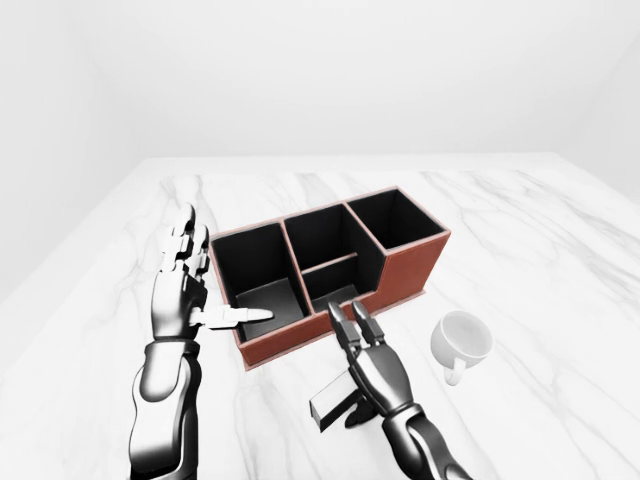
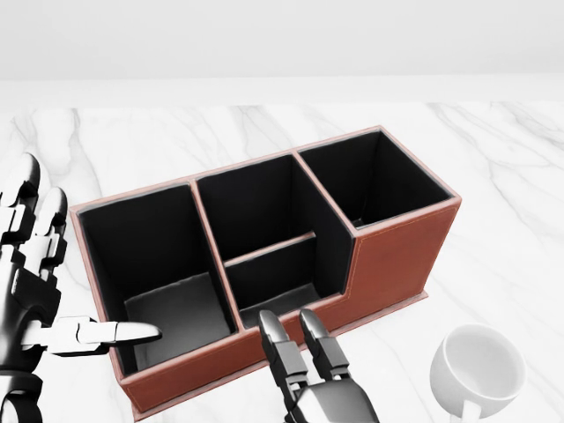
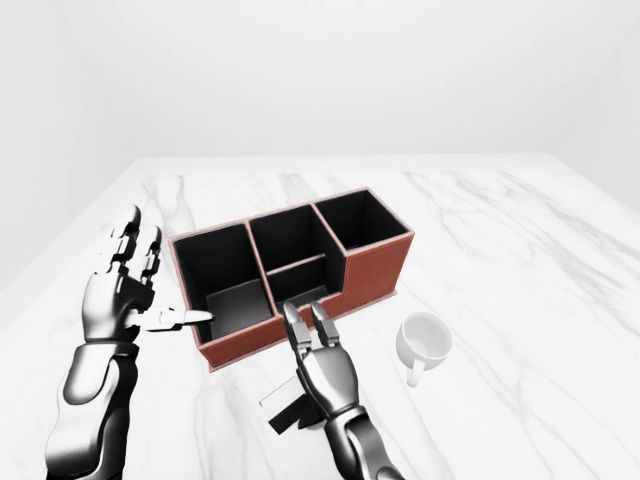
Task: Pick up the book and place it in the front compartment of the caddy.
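Right now the white marble table (image 1: 560,230) fills most of the left-eye view, and the brown caddy (image 1: 412,268) sits on it near the middle, set at a slant. It has 4 black-lined compartments: 1 tall at the upper right, 1 wide at the left, and a middle section split in 2 by a low divider. Its lowest wall faces the bottom of the view.

At the left, the left hand (image 1: 180,290) stands upright just beside the caddy's left wall, its fingers (image 1: 184,238) spread and straight, holding nothing; its thumb pokes over the rim of the left compartment.

Lower in the view, the right hand (image 1: 375,365) hangs just below the caddy's low wall. It rests on the book (image 1: 330,397), a dark slab on the table with a pale edge showing, tilted under the palm. I cannot tell whether the fingers actually clamp it.

A white mug (image 1: 460,340) stands upright to the right of that hand, apart from the caddy, handle toward the bottom.
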Robot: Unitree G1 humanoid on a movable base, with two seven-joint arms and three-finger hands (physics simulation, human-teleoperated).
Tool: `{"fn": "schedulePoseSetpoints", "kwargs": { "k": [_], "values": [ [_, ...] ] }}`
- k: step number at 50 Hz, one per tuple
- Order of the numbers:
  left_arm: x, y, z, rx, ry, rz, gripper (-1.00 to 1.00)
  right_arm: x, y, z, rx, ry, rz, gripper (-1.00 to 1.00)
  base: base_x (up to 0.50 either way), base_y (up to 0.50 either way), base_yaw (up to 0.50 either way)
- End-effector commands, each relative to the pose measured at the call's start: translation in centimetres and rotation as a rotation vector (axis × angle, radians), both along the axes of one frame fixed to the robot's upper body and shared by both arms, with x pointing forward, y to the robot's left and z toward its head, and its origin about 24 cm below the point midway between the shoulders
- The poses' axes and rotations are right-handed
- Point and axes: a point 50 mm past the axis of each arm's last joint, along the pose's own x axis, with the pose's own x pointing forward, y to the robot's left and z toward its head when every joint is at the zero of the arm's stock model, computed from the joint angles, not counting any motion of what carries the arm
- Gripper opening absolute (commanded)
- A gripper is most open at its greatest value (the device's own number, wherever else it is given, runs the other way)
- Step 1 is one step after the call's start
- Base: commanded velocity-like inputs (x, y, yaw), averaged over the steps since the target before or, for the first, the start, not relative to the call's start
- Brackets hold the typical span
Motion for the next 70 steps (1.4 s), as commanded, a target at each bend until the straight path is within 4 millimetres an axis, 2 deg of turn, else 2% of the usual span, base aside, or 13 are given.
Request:
{"fn": "schedulePoseSetpoints", "kwargs": {
  "k": [1,14,15,16,17,18,35,47,56,64,70],
  "values": [
    [-0.1,-0.1,0.1,0.001,-0.006,-0.001,0.97,0.0,0.0,-0.4,-0.013,0.005,-0.003,1.00,0.00,0.00,0.00],
    [0.0,-0.1,-0.1,0.000,0.004,-0.002,0.97,0.2,-0.3,-1.2,-0.033,0.021,-0.021,1.00,0.00,0.00,0.00],
    [0.0,-0.1,-0.1,0.000,0.002,-0.002,0.97,0.1,-0.3,-1.3,-0.032,0.023,-0.021,0.62,0.00,0.00,0.00],
    [0.0,0.0,0.0,0.000,0.002,-0.002,0.97,0.1,-0.3,-1.3,-0.034,0.024,-0.021,-0.15,0.00,0.00,0.00],
    [0.0,0.0,-0.1,0.000,0.003,-0.002,0.97,0.1,-0.3,-1.4,-0.036,0.024,-0.021,-0.52,0.00,0.00,0.00],
    [0.0,0.0,-0.2,-0.001,0.007,-0.002,0.97,0.0,-0.3,-1.4,-0.036,0.028,-0.020,-1.00,0.00,0.00,0.00],
    [0.1,-0.2,-0.2,0.001,0.010,-0.005,0.97,0.2,-0.4,-1.1,-0.029,0.024,-0.021,-1.00,0.00,0.00,0.00],
    [0.0,-0.3,-0.1,0.003,0.005,-0.008,0.97,0.6,-0.3,0.0,-0.010,0.008,-0.013,-1.00,0.00,0.00,0.00],
    [0.0,-0.2,-0.2,0.001,0.007,-0.005,0.97,1.5,-0.6,1.8,0.025,-0.017,-0.009,-1.00,0.00,0.00,0.00],
    [0.1,-0.2,-0.4,0.000,0.016,-0.005,0.97,1.9,-0.8,2.5,0.037,-0.027,-0.013,-1.00,0.00,0.00,0.00],
    [0.1,-0.1,-0.4,0.000,0.017,-0.004,0.97,2.3,-1.0,4.0,0.060,-0.049,-0.002,-1.00,0.00,0.00,0.00]
  ]
}}
